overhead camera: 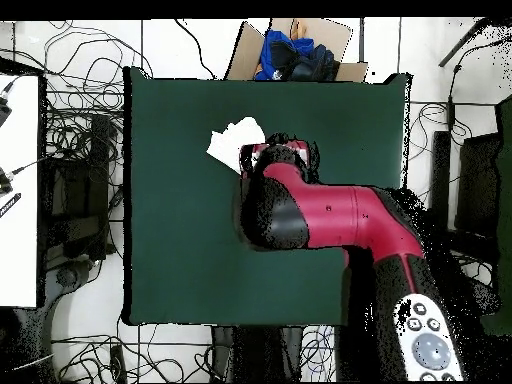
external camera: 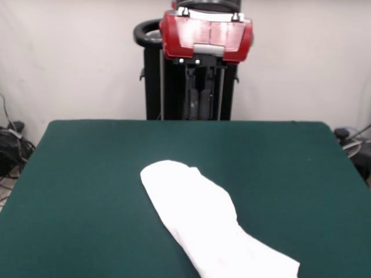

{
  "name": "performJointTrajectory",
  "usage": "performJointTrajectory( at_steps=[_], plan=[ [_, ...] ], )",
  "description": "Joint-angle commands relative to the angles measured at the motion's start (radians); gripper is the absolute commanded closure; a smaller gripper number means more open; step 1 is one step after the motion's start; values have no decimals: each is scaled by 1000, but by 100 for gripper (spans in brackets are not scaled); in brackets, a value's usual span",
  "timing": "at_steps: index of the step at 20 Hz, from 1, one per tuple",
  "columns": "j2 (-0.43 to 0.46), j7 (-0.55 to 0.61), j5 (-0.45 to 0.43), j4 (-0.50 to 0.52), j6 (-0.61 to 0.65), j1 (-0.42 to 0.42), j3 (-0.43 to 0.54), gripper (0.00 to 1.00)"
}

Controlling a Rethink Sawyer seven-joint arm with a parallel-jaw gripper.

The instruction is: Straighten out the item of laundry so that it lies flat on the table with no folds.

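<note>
Laundry (external camera: 211, 223), a white shirt, lay folded lengthwise on the green table (external camera: 87, 174) toward your camera's edge, unfolding not yet begun; next you needed an edge grasp, though I couldn't tell the jaws' state.

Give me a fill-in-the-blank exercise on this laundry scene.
1. The table top is dark ____.
2. In the front view, the item of laundry shows its plain ____ side, with no print visible.
3. In the overhead view, the red arm covers part of the ____.

Missing words: green; white; laundry
</note>
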Motion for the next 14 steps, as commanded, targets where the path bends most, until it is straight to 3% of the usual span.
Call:
performJointTrajectory(
  at_steps=[1, 14],
  plan=[
    [26, -190, -106, 6, 97, -48, 140, 100],
    [197, -92, -293, -65, -12, -26, 134, 100]
  ],
)
